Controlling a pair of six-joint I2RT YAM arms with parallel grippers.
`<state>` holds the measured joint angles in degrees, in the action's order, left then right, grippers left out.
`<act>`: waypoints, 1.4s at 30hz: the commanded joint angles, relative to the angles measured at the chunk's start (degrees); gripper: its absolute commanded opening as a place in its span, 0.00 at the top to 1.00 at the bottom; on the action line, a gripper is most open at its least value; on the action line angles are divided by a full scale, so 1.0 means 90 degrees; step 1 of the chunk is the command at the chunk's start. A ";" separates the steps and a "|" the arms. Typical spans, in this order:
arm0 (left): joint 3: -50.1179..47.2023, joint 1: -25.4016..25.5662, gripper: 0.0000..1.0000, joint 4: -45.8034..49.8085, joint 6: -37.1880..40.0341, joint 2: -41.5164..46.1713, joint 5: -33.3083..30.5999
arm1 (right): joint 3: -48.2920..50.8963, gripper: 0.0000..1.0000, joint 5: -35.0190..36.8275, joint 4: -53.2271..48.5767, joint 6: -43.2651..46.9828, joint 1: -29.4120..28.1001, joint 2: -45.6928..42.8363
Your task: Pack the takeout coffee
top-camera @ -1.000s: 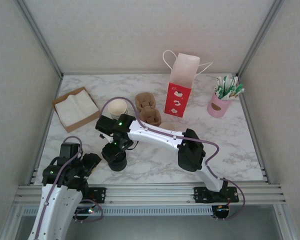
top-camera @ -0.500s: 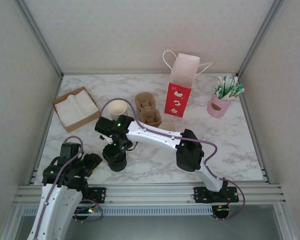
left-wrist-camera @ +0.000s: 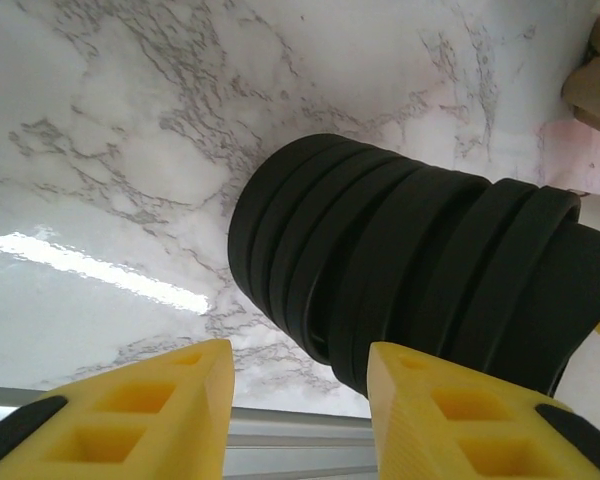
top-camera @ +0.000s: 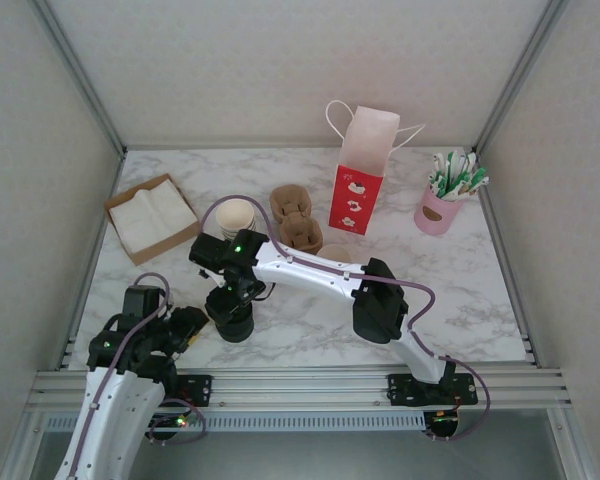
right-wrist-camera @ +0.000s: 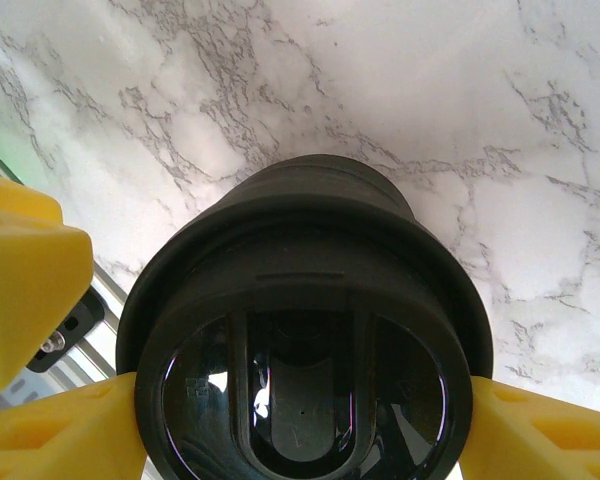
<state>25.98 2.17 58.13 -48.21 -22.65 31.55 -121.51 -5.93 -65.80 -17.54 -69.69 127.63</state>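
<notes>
Straddling one lid stack: right hand; one bag, one cup stack.

Parted left gripper; right gripper perhaps clamped.

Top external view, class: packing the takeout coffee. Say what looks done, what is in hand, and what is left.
Done: nothing confirmable; the red-and-white bag stands upright, its inside hidden. In hand: the right gripper is over the black lid stack, fingers flanking the top lid, grip uncertain; the left gripper is open beside it. Left: lid a cup from the cup stack, then bag it.
</notes>
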 commanded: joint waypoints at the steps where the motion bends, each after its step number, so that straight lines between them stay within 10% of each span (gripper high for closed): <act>1: -0.0185 0.0055 0.60 -0.0132 0.0020 0.0149 0.0473 | -0.0132 0.24 0.0019 -0.0087 -0.0043 -0.0087 0.0028; 42: -0.0365 0.0042 0.62 -0.0609 -0.0708 0.1046 0.1141 | 0.0629 0.25 -0.0415 0.0385 -0.0268 0.0077 -0.0316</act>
<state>21.63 2.22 55.33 -52.93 -14.50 39.88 -117.30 -9.02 -61.91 -19.27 -68.82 125.91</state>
